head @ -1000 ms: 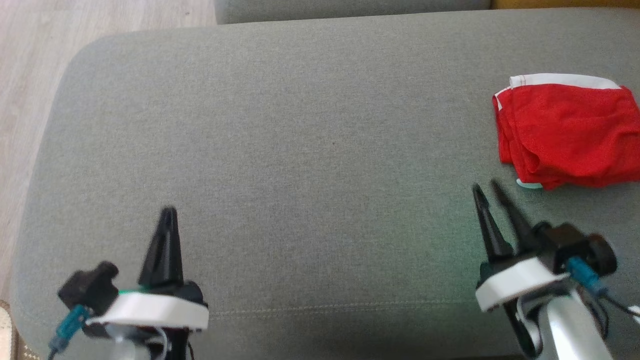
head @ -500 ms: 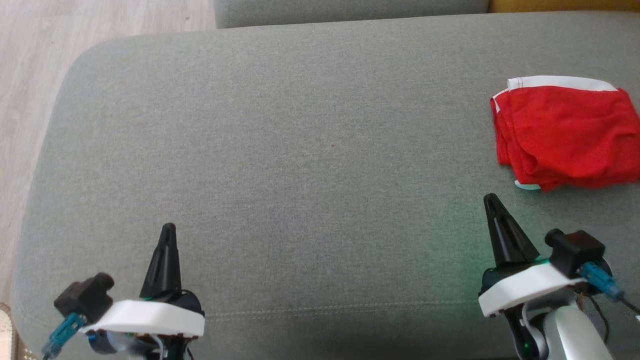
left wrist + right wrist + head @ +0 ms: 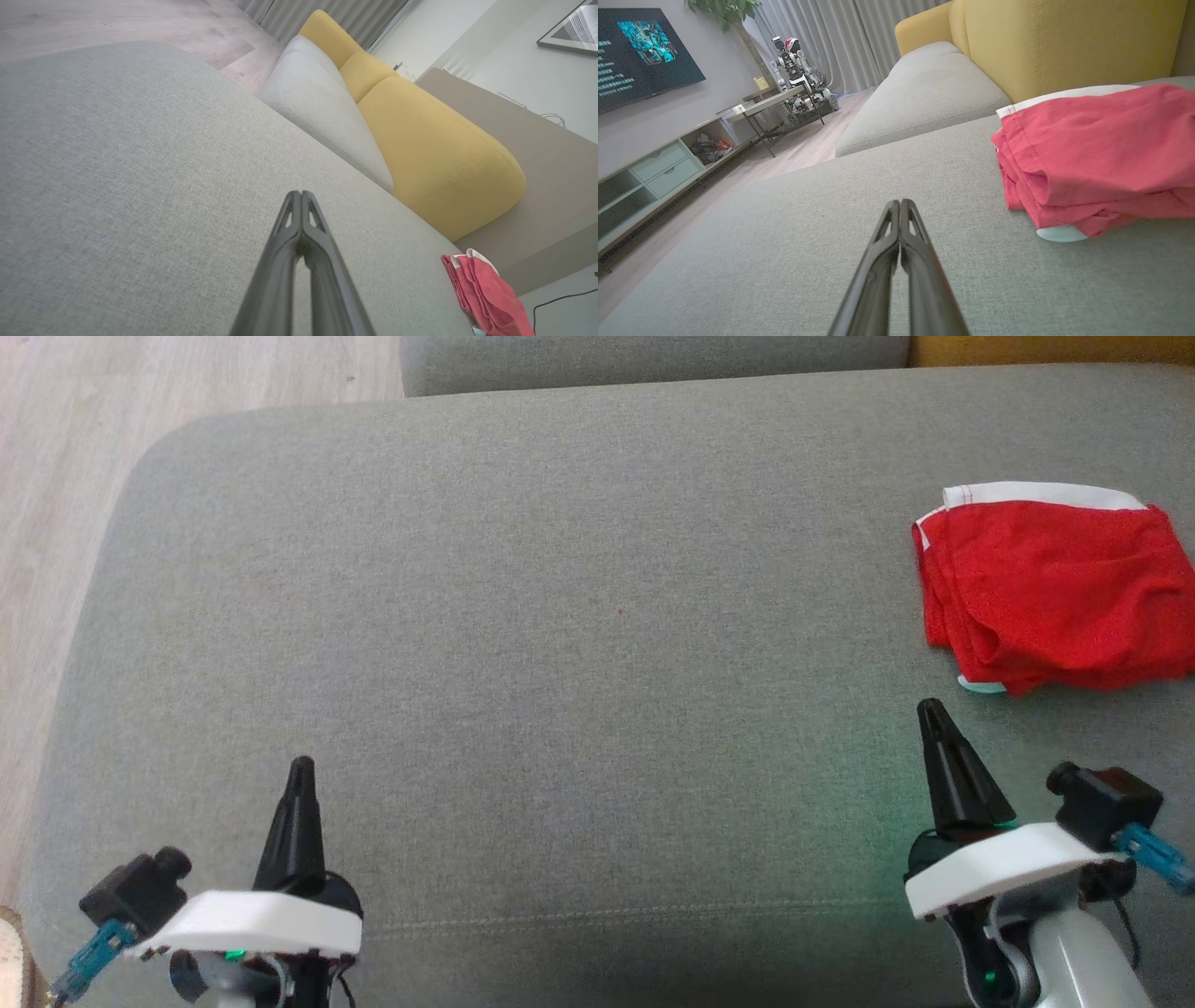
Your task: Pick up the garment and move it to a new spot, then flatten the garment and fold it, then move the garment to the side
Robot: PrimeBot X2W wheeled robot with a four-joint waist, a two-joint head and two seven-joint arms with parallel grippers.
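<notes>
Shut since a second ago, our right gripper (image 3: 932, 714) matches the left gripper (image 3: 301, 767) in the head view, both empty, folded red shorts (image 3: 1055, 588) set at the sofa seat's (image 3: 560, 616) right edge. Wrist views show fingers (image 3: 280, 261) pinched, shorts untouched; we judge the set-aside done, withdrawal next.

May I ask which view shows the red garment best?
The right wrist view: the red garment is close, folds and white band clear. The head view shows it smaller from above; the left wrist view, tiny at the corner.
</notes>
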